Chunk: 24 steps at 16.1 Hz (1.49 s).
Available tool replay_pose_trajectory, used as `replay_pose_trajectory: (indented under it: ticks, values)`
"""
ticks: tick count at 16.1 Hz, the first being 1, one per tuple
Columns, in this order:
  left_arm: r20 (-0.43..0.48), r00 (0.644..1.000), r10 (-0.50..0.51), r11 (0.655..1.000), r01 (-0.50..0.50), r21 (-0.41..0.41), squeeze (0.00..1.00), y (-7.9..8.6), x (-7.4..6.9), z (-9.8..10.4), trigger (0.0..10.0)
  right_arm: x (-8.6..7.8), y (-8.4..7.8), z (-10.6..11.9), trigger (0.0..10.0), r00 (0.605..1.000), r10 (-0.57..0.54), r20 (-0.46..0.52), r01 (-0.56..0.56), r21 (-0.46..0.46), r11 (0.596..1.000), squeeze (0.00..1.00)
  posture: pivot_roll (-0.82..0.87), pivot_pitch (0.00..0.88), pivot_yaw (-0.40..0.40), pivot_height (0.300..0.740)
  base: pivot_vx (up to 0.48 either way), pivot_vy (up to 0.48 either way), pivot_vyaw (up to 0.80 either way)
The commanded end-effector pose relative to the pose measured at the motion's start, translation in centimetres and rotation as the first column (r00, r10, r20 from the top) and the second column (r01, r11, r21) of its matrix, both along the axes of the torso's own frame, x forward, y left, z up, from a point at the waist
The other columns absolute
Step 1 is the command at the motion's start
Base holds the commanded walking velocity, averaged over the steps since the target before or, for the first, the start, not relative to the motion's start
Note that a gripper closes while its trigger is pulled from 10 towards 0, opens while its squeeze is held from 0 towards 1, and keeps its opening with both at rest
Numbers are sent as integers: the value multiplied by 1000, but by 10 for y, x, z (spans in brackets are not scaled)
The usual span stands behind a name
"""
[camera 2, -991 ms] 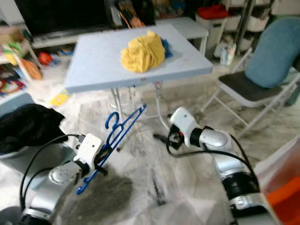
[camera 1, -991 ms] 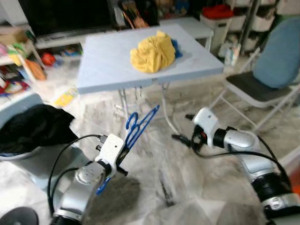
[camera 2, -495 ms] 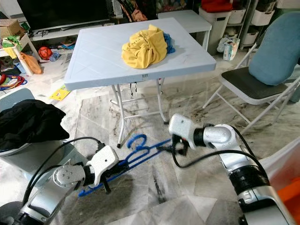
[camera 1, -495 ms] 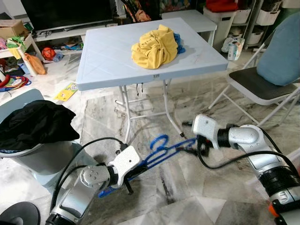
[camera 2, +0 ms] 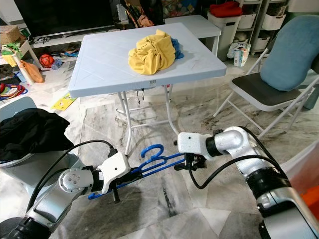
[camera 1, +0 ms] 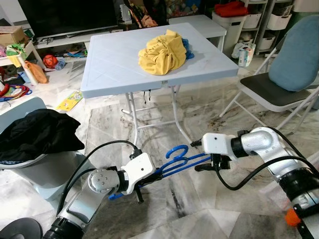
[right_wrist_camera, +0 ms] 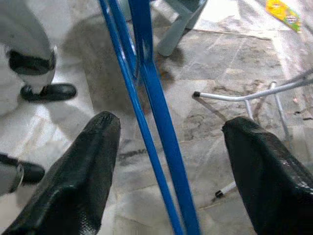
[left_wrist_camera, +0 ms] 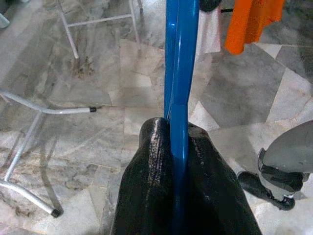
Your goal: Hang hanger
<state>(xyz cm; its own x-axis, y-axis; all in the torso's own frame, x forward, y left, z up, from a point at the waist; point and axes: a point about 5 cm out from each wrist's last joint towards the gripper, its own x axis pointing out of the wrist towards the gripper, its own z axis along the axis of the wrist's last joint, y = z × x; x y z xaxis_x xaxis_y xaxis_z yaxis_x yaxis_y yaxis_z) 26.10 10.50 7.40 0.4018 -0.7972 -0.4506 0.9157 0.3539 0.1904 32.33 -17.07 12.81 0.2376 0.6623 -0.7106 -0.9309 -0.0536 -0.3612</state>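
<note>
A blue plastic hanger lies almost level a little above the marble floor, its hook pointing up toward the table. My left gripper is shut on one end of it; in the left wrist view the black fingers pinch the blue bar. My right gripper is at the other end and stands open. In the right wrist view the hanger's two bars run between its spread fingers without touching them.
A light blue folding table with a yellow cloth stands ahead, its white legs just behind the hanger. A folding chair with a blue cushion is at right. A grey basket of black clothes is at left.
The hanger has swung down from pointing upward to lying nearly level. My right gripper has come in around its far end. The camera has shifted slightly.
</note>
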Motion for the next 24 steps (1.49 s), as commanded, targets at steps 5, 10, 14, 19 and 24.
replay_pose_trajectory:
  ticks: [5,10,14,19,24]
  values:
    - [30,999,-25,999,24,23,0,0,4,2,10000,2,-6,-2,0,999,47,-23,-49,-112,993,0,-134,0,78,740,0,0,0]
    - [34,999,-34,999,33,21,0,-3,3,0,10000,6,-10,-7,0,999,39,-11,-40,-181,983,0,-136,0,74,740,0,0,0]
    - [32,999,-39,999,39,15,0,-7,0,-3,10000,5,-6,-12,0,999,46,-29,-50,-174,983,0,-132,0,68,740,0,0,0]
    - [35,998,-56,998,55,22,0,-9,-2,-4,10000,5,-8,-14,0,998,40,-40,-47,-179,983,0,-134,0,70,740,0,0,0]
    - [36,997,-75,996,73,45,0,-10,-4,-7,10000,5,-16,-15,0,999,28,-45,-37,-215,976,0,-136,0,72,740,0,0,0]
